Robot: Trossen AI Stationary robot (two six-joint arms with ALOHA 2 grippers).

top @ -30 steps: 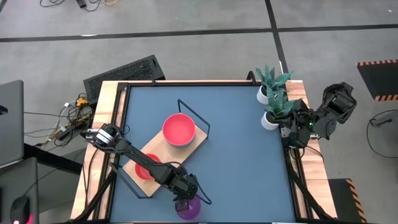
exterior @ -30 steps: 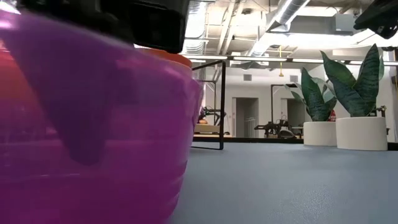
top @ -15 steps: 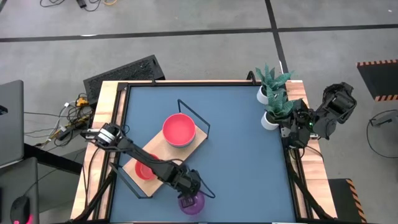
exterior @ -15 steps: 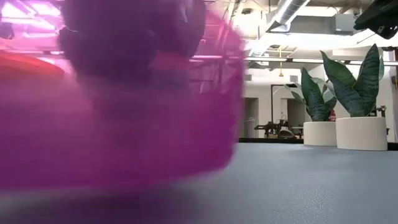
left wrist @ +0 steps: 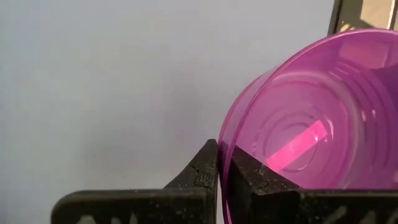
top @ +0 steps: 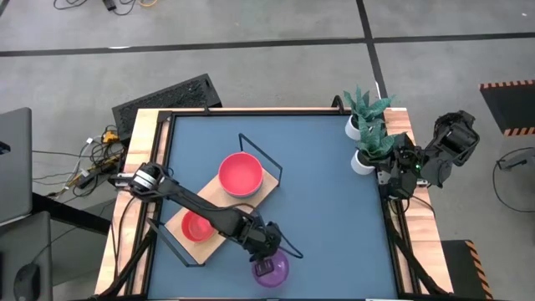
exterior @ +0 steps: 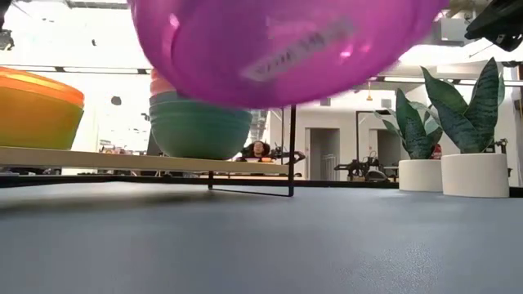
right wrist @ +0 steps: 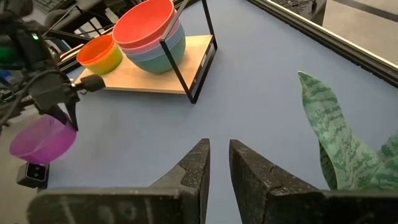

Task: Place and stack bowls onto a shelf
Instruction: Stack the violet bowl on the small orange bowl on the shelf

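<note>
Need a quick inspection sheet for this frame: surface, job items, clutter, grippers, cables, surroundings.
Surface: blue tabletop, wooden border.
Job's things: purple bowl lifted off the table; stack of large bowls, red on top, and a small stack with a red bowl on top, both on the shelf.
Clutter: two potted plants at the right edge.
Grippers: left gripper clamps the purple bowl's rim; right gripper parked by the plants, jaws slightly apart.
Cables: bundle off the table's left.
Surroundings: grey floor, room behind.

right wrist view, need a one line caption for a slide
Left gripper lifts the purple bowl clear of the blue tabletop, beside the shelf of stacked bowls.
</note>
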